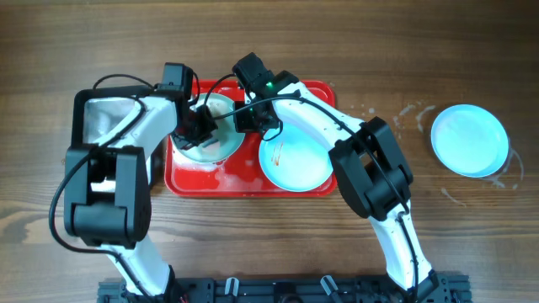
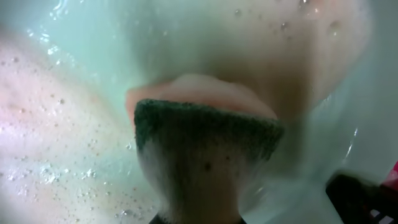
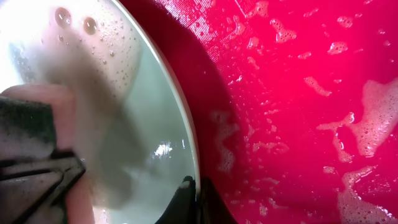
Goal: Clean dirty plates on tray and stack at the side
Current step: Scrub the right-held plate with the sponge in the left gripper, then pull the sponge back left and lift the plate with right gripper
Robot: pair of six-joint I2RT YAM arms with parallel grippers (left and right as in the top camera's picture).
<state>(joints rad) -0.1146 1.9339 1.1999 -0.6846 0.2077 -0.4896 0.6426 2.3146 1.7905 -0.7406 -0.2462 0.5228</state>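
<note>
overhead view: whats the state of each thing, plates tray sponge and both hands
soapy plate: on tray, foamy, sponge on it
smeared plate: on tray, orange smears, not yet cleaned
side plate: on the table right of the tray, looks clean
tray: wet, foam patches
sponge: pressed on soapy plate
left hand: shut on sponge
right hand: shut on soapy plate's rim

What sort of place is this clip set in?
Probably a lab tabletop staged for dishwashing, no sink in view: a wooden table, a sudsy red tray holding two cyan plates, and a soapy sponge on one.
</note>
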